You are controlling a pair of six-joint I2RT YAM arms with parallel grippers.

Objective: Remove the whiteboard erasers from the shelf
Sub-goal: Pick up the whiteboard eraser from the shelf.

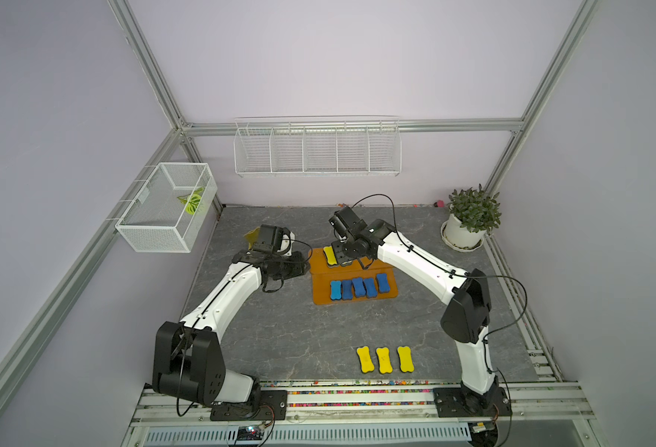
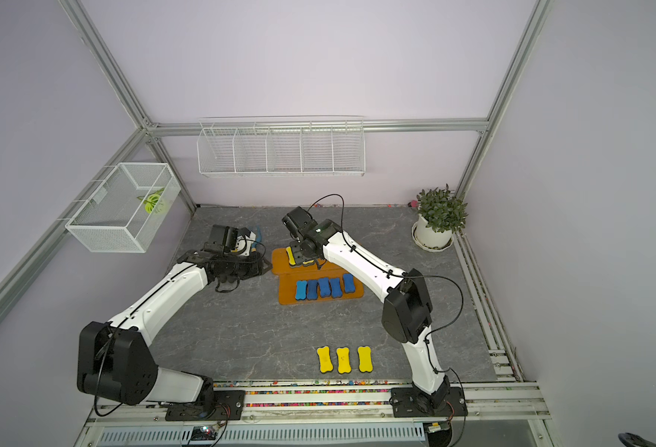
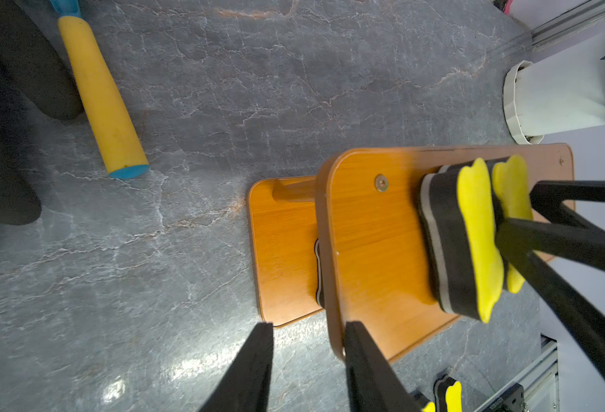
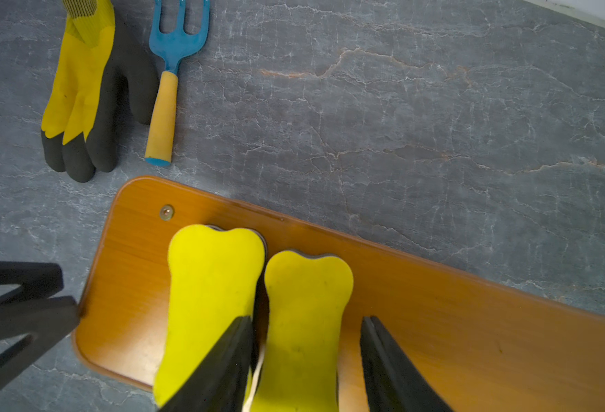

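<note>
One yellow eraser [image 4: 304, 303] lies on the top board of the shelf [image 4: 472, 321], between the parted right fingers [image 4: 390, 374], not yet gripped. A second yellow eraser [image 4: 211, 285] sits just outside them. Five blue erasers [image 1: 358, 288] fill the lower board. Three yellow erasers [image 1: 384, 360] lie on the surface [image 1: 280, 329], well apart; seven seem left. The left fingers [image 3: 251, 367], parted and empty, meet the board's end. In both top views the right wrist [image 1: 353, 236] hides the straddled eraser.

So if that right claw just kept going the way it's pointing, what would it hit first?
Most likely the yellow eraser on top of the shelf: the right gripper points down at it, open jaws either side. How far above it the gripper is, I can't tell.
</note>
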